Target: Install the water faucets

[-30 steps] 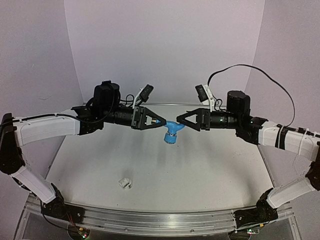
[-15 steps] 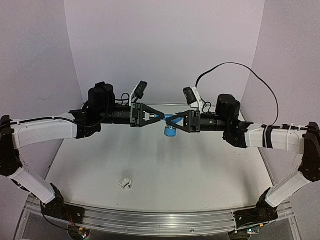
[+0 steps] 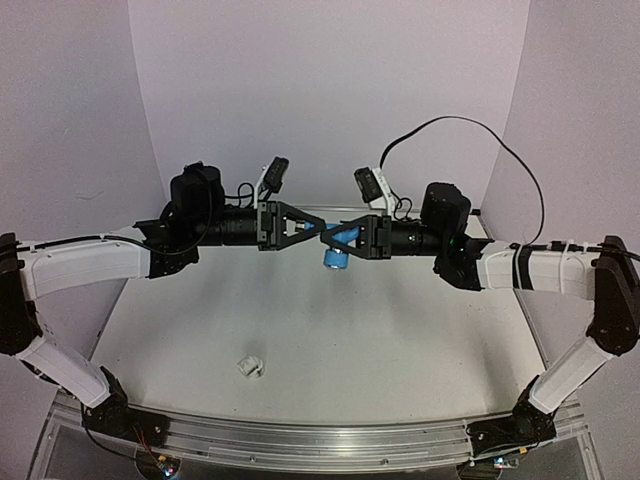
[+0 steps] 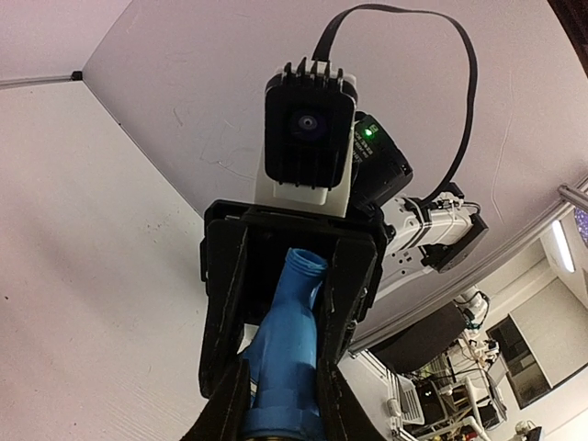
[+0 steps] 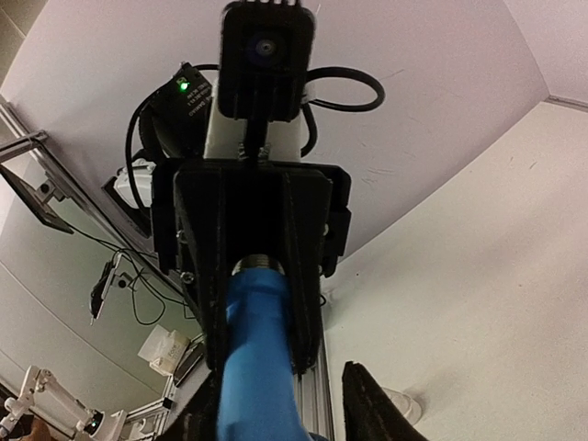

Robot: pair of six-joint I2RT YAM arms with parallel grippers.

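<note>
Top external: blue tap (image 3: 336, 256) pinched in left gripper (image 3: 321, 232).

The right fingers (image 3: 352, 228) have moved in, narrowing around the blue tap (image 3: 336, 258).

I'm seeing a bright-blue tap (image 3: 340, 247) with a silvery threaded end, a plain white pipe fitting (image 3: 249, 366), matte black on the left gripper (image 3: 321, 231) and right gripper (image 3: 327, 240), white arm links (image 3: 85, 262) with black joints, a pale grey table (image 3: 400, 340), and lilac-tinted walls (image 3: 330, 90).
</note>
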